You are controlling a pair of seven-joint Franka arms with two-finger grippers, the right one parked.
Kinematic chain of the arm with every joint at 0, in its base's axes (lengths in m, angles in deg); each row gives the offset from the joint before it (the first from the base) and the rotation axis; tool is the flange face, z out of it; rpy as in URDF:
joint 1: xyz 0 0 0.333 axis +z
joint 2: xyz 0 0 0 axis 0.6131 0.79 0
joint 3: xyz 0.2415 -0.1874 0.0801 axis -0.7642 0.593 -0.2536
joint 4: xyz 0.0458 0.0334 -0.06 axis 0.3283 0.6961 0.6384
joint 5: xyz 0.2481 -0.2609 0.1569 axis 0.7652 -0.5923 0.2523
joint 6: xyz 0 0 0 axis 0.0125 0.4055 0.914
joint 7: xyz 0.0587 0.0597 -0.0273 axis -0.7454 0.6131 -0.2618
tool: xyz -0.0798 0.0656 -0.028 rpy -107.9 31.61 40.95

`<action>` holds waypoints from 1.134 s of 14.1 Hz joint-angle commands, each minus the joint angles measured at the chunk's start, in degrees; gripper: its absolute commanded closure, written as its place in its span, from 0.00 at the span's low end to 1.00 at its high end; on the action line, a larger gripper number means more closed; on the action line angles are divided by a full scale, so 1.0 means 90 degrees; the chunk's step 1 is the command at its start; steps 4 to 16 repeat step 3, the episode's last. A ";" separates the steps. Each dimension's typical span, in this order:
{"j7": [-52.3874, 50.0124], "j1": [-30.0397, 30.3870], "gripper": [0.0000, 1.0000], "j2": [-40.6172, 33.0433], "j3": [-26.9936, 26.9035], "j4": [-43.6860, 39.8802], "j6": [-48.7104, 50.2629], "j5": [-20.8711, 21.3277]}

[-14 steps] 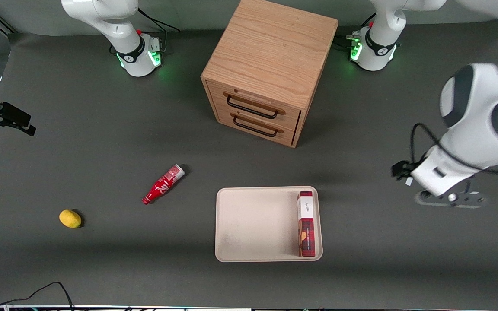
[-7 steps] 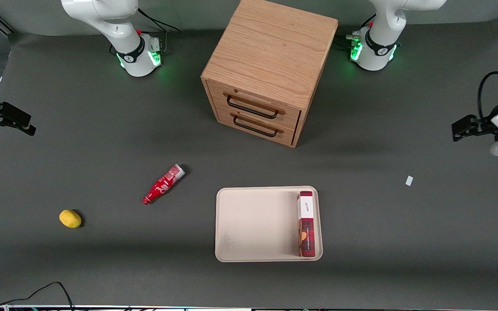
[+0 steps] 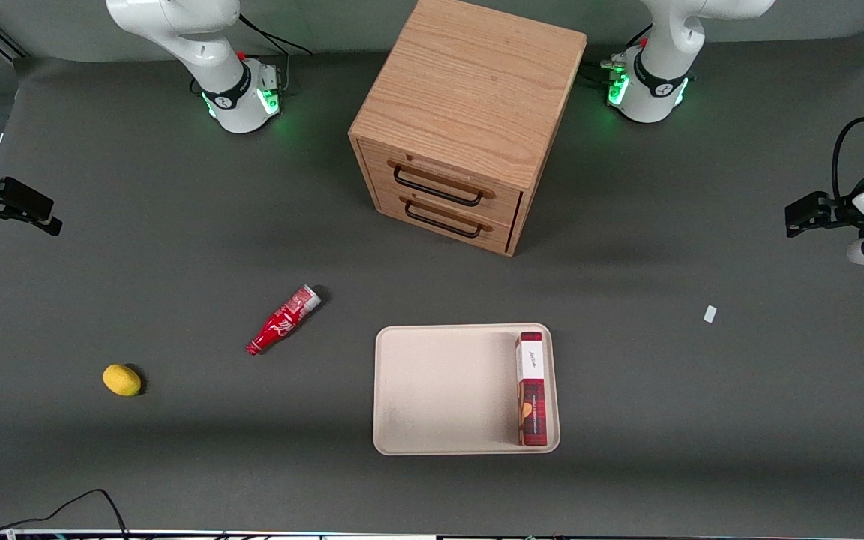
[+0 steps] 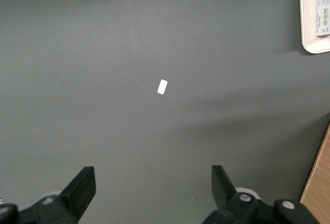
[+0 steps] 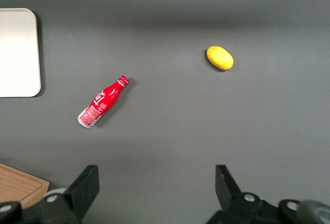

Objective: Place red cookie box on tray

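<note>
Resting along the tray's (image 3: 432,390) three-o'clock rim, red cookie box (image 3: 532,390) could tip; gripper (image 4: 152,185) hangs wide, empty, well apart.

The dark grey table (image 3: 177,225) is seen from high above in front; the cream-beige rectangular tray (image 3: 439,390) is shared by all views, both wrist views facing downward.

The gripper (image 4: 152,183) is held high above the table at the working arm's end.

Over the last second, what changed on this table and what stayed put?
The left arm pulled back from over the table near the tray toward its own end of the table; its gripper is now open and empty above bare table near a small white tag. The red cookie box stayed lying on the tray along its edge. The red bottle, lemon and wooden drawer cabinet did not move.
</note>
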 commanded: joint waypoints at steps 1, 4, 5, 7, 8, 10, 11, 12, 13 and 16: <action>0.0072 -0.0079 0.00 0.0011 -0.0050 -0.0144 0.0206 -0.0061; 0.0072 -0.0079 0.00 0.0001 -0.0050 -0.0154 0.0245 -0.0061; 0.0072 -0.0079 0.00 0.0001 -0.0050 -0.0154 0.0245 -0.0061; 0.0072 -0.0079 0.00 0.0001 -0.0050 -0.0154 0.0245 -0.0061; 0.0072 -0.0079 0.00 0.0001 -0.0050 -0.0154 0.0245 -0.0061; 0.0072 -0.0079 0.00 0.0001 -0.0050 -0.0154 0.0245 -0.0061; 0.0072 -0.0079 0.00 0.0001 -0.0050 -0.0154 0.0245 -0.0061; 0.0072 -0.0079 0.00 0.0001 -0.0050 -0.0154 0.0245 -0.0061; 0.0072 -0.0079 0.00 0.0001 -0.0050 -0.0154 0.0245 -0.0061; 0.0072 -0.0079 0.00 0.0001 -0.0050 -0.0154 0.0245 -0.0061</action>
